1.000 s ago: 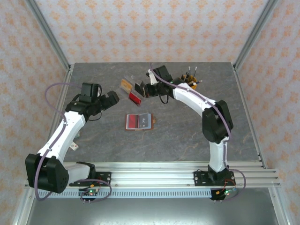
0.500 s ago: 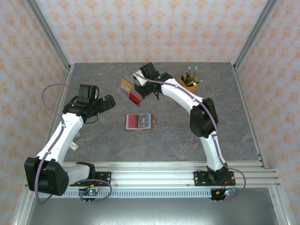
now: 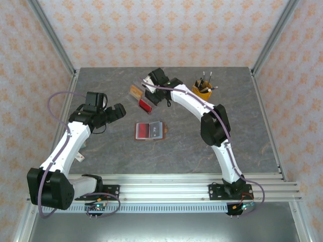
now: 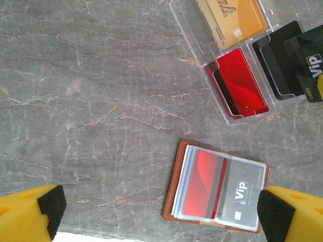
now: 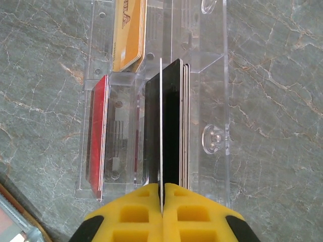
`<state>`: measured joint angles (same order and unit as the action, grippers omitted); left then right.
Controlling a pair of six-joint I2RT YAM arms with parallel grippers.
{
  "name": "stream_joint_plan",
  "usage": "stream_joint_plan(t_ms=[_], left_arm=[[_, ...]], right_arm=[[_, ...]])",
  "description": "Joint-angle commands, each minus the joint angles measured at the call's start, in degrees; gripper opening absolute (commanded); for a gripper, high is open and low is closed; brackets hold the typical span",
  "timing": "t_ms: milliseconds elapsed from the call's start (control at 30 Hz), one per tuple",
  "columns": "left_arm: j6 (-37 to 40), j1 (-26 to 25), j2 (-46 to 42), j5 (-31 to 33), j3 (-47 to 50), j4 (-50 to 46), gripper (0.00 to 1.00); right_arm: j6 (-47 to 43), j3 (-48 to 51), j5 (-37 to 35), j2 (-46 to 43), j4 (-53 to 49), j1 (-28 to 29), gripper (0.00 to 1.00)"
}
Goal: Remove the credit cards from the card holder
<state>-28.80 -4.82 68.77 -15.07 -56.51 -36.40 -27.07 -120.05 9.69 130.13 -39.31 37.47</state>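
The card holder (image 3: 150, 130) (image 4: 217, 190) lies open on the table, brown leather with clear pockets. A red credit card (image 4: 204, 184) and a grey Vip credit card (image 4: 243, 194) sit in its pockets. My left gripper (image 3: 117, 112) (image 4: 162, 213) hangs open above and left of it, holding nothing. My right gripper (image 3: 151, 94) (image 5: 162, 194) is shut on a black credit card (image 5: 161, 126), held edge-on and standing in a slot of the clear acrylic stand (image 5: 212, 101) beside other black cards (image 5: 176, 121).
The acrylic stand (image 3: 141, 97) (image 4: 229, 60) at the back centre also holds an orange card (image 4: 232, 20) (image 5: 128, 35) and a red card (image 4: 242, 80) (image 5: 96, 141). A yellow pen cup (image 3: 203, 89) stands to its right.
My right gripper has turned with the black card, keeping it over the stand's slot. The left gripper has barely shifted.
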Motion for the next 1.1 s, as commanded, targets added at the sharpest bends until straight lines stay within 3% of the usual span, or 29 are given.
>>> stream_joint_plan(t_ms=[0,267,500,733,933,1067], left_arm=[[0.67,0.42,0.68,-1.02,0.67,0.99,1.00],[0.84,0.43,1.49,-1.71,0.36,1.15,1.00],[0.85,0.49,1.56,-2.44,0.36,1.28,1.00],[0.86,0.49,1.76,-2.68,0.27,1.19,1.00],[0.58,0.45,2.22,-3.21,0.23,0.71,1.00],[-0.29,0.44,2.90,-4.89,0.47,0.82,1.00]], right_arm=[[-0.51,-2.80,-2.40,1.77,0.02,0.15,0.00],[0.39,-5.80,-2.51,3.98,-1.01,0.14,0.01],[0.25,-6.57,-4.33,3.92,-1.56,0.14,0.19],[3.01,-6.97,-4.49,1.25,-2.53,0.14,0.24],[12.24,1.40,-0.48,-8.10,-0.45,0.14,0.27],[22.92,13.61,4.17,-16.93,3.98,0.12,0.33]])
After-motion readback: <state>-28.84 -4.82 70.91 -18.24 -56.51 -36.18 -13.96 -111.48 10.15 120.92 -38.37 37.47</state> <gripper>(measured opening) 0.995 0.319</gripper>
